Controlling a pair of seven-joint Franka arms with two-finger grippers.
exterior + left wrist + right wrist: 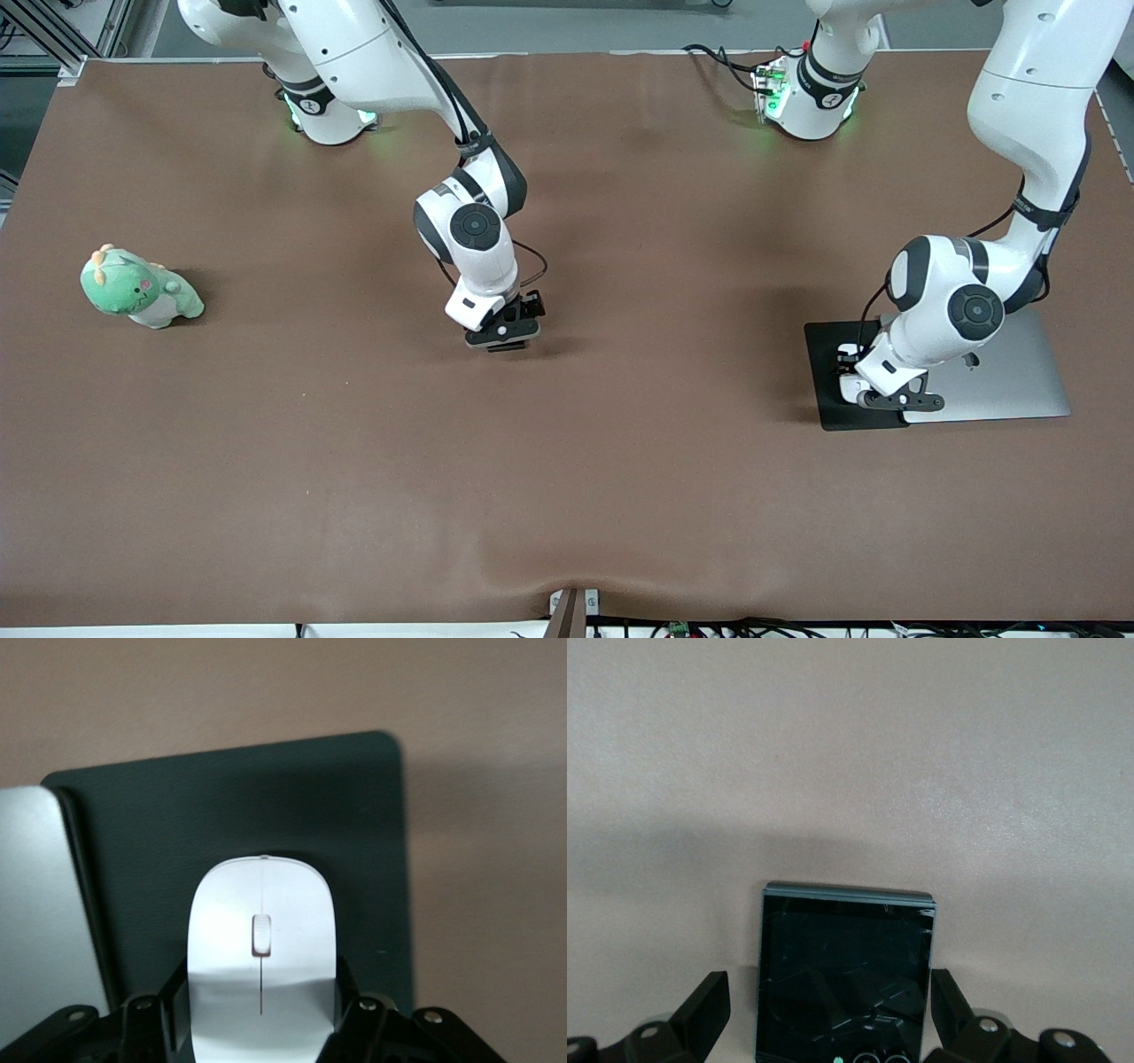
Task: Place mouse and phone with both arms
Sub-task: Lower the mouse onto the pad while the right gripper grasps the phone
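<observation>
The white mouse (261, 904) lies on a black pad (177, 833) at the left arm's end of the table. My left gripper (261, 979) is low over that pad (828, 390), opening around the mouse with a finger on each side. The black phone (846, 966) lies flat on the brown table cover near the middle of the table. My right gripper (830, 992) stands open around it, one finger on each side, with a gap on at least one side. In the front view both grippers (503, 337) (890, 400) hide what lies under them.
A silver laptop (1010, 381) lies shut beside the black pad, its edge (35, 904) close to the mouse. A green plush toy (140, 288) sits toward the right arm's end of the table.
</observation>
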